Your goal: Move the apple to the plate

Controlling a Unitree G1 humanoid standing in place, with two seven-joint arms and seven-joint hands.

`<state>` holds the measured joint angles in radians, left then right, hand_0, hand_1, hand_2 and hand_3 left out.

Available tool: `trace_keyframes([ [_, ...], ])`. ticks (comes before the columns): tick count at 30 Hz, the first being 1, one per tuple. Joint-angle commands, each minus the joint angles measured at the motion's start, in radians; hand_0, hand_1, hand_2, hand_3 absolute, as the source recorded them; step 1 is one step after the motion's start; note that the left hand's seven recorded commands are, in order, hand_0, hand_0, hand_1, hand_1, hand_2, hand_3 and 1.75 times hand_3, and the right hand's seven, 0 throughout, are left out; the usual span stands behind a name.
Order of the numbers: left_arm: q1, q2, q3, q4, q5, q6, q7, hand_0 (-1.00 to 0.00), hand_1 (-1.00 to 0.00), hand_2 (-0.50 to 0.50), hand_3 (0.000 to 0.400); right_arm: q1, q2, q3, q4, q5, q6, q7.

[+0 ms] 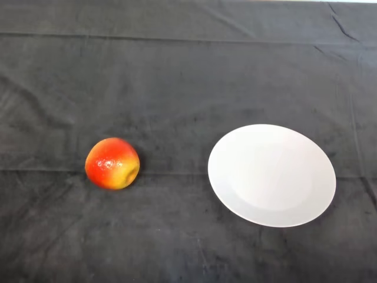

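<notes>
I see the red-and-yellow apple [112,163] lying on the dark cloth [177,76], well apart from the white plate [271,175] and to its left, roughly level with the plate's middle. I see nothing lying on the plate. The cloth shows creases around both.

Only two things stand on the worktop [188,71]: a red-and-yellow apple [112,163] on the left and a white plate [271,175] on the right, well apart. The dark cloth lies bare between them, all round the apple, and along the far and near edges.
</notes>
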<state>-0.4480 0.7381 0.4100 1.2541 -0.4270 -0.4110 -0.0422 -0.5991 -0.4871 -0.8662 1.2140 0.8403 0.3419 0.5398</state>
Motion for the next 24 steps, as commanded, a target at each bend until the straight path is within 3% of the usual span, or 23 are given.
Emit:
trace_keyframes([
  [1,0.010,-0.020,0.011,-0.063,0.017,0.018,0.011,0.00,0.00,0.00,0.000,0.000,-0.016,-0.0154,-0.002,-0.0003,-0.002,-0.0041],
  [13,-0.049,-0.095,-0.077,-0.097,0.115,-0.008,0.012,0.00,0.00,0.00,0.000,0.000,-0.016,-0.0152,-0.004,-0.0003,-0.002,-0.0047],
  [24,-0.075,-0.138,-0.159,-0.127,0.202,-0.046,-0.046,0.00,0.00,0.00,0.000,0.001,-0.015,-0.0148,-0.006,-0.0004,-0.002,-0.0056],
])
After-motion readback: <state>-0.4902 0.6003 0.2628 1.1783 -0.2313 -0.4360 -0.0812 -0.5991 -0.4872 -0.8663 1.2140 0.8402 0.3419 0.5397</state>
